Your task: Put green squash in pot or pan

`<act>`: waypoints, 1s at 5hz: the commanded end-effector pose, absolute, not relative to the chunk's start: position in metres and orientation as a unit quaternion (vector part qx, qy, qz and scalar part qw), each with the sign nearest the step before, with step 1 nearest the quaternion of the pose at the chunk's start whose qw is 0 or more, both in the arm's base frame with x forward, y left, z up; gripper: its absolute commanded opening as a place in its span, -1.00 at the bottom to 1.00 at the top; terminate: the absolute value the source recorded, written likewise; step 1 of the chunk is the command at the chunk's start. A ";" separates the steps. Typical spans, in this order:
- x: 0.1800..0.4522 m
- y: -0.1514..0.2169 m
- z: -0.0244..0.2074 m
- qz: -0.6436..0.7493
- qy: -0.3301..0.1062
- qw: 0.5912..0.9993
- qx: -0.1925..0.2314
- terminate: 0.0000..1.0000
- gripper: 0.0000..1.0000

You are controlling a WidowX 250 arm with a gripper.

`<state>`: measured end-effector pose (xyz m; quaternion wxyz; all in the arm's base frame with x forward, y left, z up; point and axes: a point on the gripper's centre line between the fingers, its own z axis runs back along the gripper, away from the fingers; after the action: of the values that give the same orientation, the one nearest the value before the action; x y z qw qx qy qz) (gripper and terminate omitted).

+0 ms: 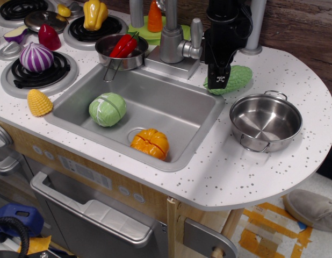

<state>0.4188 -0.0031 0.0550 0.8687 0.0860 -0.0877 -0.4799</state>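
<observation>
A white speckled counter (295, 64) holds a steel sink (171, 99), with stove burners at the far left. In the basin lie a round green cabbage (107, 109) and, nearer the front edge, an orange pumpkin (150, 143). On the counter to the right of the sink stands an empty steel pot (265, 121) with two small handles. The black robot arm reaches down behind the sink's right corner, beside the faucet (174, 40), and its claw (218, 79) sits directly over the left part of the green squash (237, 78); whether the claw's fingers are apart or pressed on the squash cannot be told from this angle. The squash lies on the counter just behind the pot, apart from it. A small saucepan behind the sink holds a red pepper (123, 45).
</observation>
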 end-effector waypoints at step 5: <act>0.458 0.002 0.045 -0.427 -0.183 0.881 0.085 -1.00 1.00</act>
<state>0.4537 -0.0030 0.0267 0.8848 0.0650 -0.1748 -0.4269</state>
